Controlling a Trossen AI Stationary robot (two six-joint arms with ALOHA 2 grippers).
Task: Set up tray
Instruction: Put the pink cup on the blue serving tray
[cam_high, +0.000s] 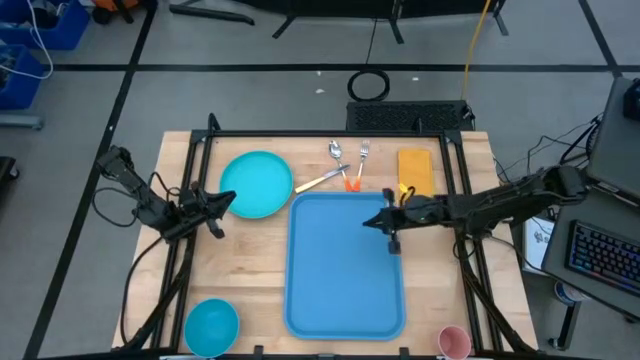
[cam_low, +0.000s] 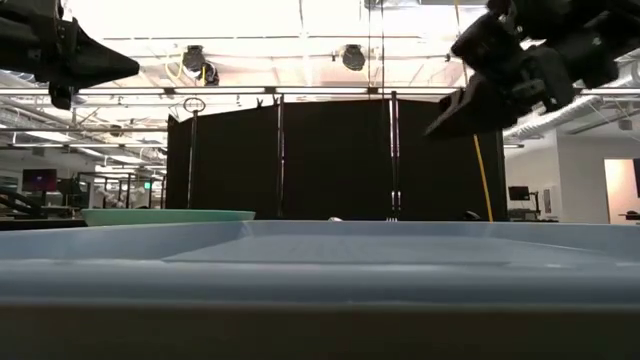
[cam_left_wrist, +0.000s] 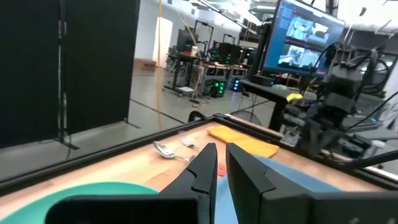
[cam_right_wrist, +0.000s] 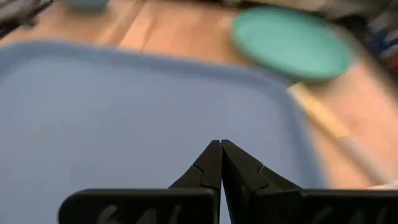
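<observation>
The light-blue tray (cam_high: 345, 265) lies flat on the wooden table, in the middle toward the near edge. My right gripper (cam_high: 372, 221) hangs shut above the tray's far right part, tilted slightly down; its own view shows the closed fingertips (cam_right_wrist: 221, 144) over the bare tray floor (cam_right_wrist: 124, 118). My left gripper (cam_high: 228, 200) points level beside the near left rim of the round turquoise plate (cam_high: 255, 183). It is well above the plate, as the low view shows (cam_low: 100, 65). Its fingers (cam_left_wrist: 221, 149) stand a narrow gap apart with nothing between them.
Behind the tray lie a spoon (cam_high: 336, 150), a fork (cam_high: 364, 150), a wooden-handled knife (cam_high: 320, 180) and a yellow pad (cam_high: 415, 170). A turquoise bowl (cam_high: 212, 325) sits at the near left corner, a pink cup (cam_high: 453, 342) at the near right.
</observation>
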